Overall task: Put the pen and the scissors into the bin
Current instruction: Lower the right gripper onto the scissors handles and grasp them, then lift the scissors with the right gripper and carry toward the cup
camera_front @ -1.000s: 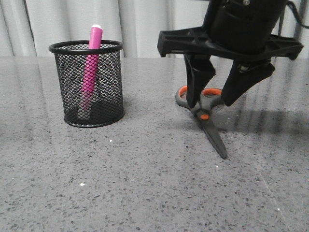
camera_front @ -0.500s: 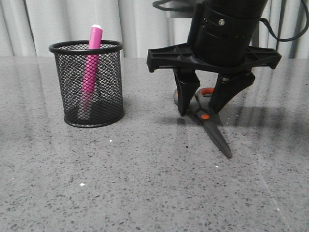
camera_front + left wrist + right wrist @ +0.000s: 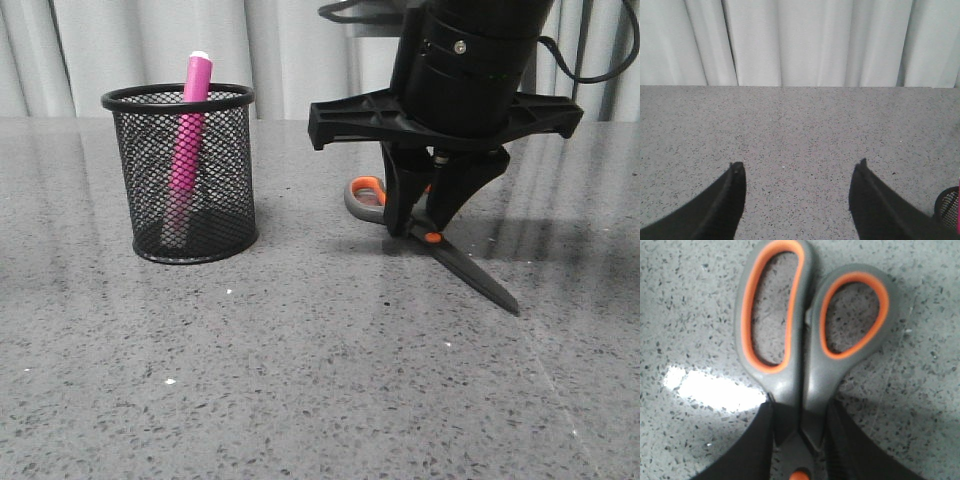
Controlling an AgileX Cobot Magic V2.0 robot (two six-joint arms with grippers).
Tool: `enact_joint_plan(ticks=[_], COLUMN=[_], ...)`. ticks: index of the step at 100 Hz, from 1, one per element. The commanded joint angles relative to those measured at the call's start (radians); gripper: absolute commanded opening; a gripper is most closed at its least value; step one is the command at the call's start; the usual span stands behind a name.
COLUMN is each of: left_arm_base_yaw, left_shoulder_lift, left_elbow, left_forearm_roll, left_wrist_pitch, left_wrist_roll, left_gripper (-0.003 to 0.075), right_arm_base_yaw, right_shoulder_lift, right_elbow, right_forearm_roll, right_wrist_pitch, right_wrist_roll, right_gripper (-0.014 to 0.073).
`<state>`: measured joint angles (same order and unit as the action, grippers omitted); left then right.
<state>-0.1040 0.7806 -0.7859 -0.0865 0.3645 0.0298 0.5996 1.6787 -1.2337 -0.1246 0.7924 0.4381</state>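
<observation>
Pen (image 3: 190, 125) already in bin (image 3: 132, 150). Right gripper (image 3: 425, 222) clamped on scissors (image 3: 470, 270) near pivot; next lift, carry over bin, drop. Left gripper (image 3: 797, 172) spread apart, idle.

The front camera sits low, just above the counter (image 3: 300, 400), and looks forward toward a pale curtain (image 3: 290, 50) at the back; it takes in the bin (image 3: 182, 172) on the left and the scissors (image 3: 440, 245) on the right. The left wrist camera looks out level over bare counter toward the same curtain, and catches only the bin's edge (image 3: 947, 210), a part it shares with the front view. The right wrist camera looks almost straight down, very close on the scissors' handles (image 3: 805, 325), which the front view also shows.
</observation>
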Motion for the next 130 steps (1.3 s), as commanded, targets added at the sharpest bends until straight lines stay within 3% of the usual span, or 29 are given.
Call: enact_joint_plan(ticks=[1,12,24,48,65,86,103,111,130], left_arm_base_yaw=[0.002,0.002,0.002,0.002,0.002,0.002,0.002,0.002,0.002], left_shoulder_lift=[-0.008,-0.008,-0.008,-0.008,-0.008,-0.008,-0.008,-0.008,-0.008], left_elbow=[-0.026,-0.026,-0.026,-0.026,-0.026,-0.026,-0.026,-0.026,-0.026], left_forearm_roll=[-0.011,-0.011,-0.011,-0.011,-0.011,-0.011,-0.011,-0.011,-0.011], left_wrist_pitch=[-0.08,-0.08,-0.08,-0.08,-0.08,-0.08,-0.08,-0.08,-0.08], left_wrist_roll=[-0.005,-0.005,-0.005,-0.005,-0.005,-0.005,-0.005,-0.007,-0.007], left_gripper=[0.0418,0.0418,0.0418,0.0418,0.0418,0.0418,0.0418,0.0418,0.0418], right_arm_base_yaw=[0.0,0.007,0.027,0.033,0.033,0.033,0.033,0.033,0.033], right_shoulder_lift=[-0.029,-0.058,-0.151,-0.393,-0.462,-0.421,-0.307,-0.234,-0.117], right_elbow=[-0.02,-0.01,0.07,0.315,0.362,0.362,0.354,0.341,0.285], right_forearm_roll=[-0.016,-0.022,-0.031,-0.031,-0.033,-0.061,-0.233,-0.249,-0.244], right_wrist_pitch=[-0.018,-0.041,-0.191,-0.698,-1.0,-1.304,-1.601,-1.744,-1.806], right_wrist_roll=[-0.005,-0.005,0.037,0.071,0.071,0.071,0.05,0.013,0.011], right_gripper=[-0.0068,-0.0068,-0.0068,-0.0068,-0.0068,-0.0068,-0.0068,-0.0068,-0.0068])
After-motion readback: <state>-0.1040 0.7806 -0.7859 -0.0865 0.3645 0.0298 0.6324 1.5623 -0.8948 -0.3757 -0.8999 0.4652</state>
